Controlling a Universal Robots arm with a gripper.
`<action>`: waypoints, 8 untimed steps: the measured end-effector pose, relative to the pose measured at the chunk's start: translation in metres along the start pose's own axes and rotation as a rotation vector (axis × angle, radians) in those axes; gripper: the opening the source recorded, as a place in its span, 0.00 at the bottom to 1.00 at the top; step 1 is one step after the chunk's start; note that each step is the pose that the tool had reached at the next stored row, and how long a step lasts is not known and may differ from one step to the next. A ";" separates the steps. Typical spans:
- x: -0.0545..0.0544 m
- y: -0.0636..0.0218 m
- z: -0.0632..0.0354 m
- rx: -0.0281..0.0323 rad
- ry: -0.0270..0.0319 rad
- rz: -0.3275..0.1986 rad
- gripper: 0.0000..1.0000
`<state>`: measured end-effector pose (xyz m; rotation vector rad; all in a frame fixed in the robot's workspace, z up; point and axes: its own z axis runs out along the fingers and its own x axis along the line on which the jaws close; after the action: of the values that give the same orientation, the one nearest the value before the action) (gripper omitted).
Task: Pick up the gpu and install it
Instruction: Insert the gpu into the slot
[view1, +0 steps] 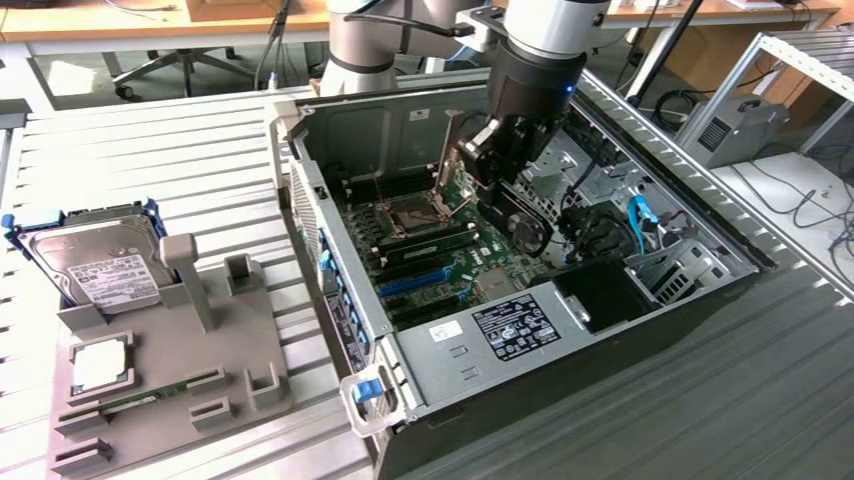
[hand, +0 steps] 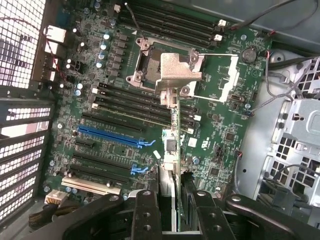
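**Card in my grip, over the board**

My gripper (hand: 173, 212) is clamped on the graphics card (hand: 173, 145). One of my fingers (hand: 145, 212) presses on each flat face, and the card stands on edge between them. It hangs inside the open computer case (view1: 441, 350), above the motherboard (hand: 220, 125) and apart from it, over the area beside the row of long slots near the blue slot (hand: 107, 135). As far as I can tell it is not seated in any slot.

I judge the card to be light and stiff, so it should not sag or flex in this hold. It is fragile, though. The small parts on its faces could be crushed, the cooler's fan should not take pressure, and the contact edge is best left untouched. A firm pinch across bare board, close to one end, looks like the sound place to hold it. The smooth faces could let it twist if the squeeze were slack.

From the wrist the card shows as a thin green line edge-on, with a bent silver metal bracket at its far end. In the exterior view a round black cooler (view1: 525, 225) sits on one face below my fingers. Outside the case, a hard drive (view1: 100, 265) rests in a grey holder (view1: 200, 300).
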<state>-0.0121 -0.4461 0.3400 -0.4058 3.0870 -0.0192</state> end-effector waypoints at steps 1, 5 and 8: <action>0.000 0.0000 0.0000 -0.0001 0.0000 -0.004 0.29; 0.000 0.0000 0.0000 -0.0005 -0.0003 -0.019 0.29; 0.000 0.0000 0.0000 -0.0007 -0.0004 -0.029 0.29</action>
<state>-0.0122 -0.4461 0.3401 -0.4499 3.0807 -0.0187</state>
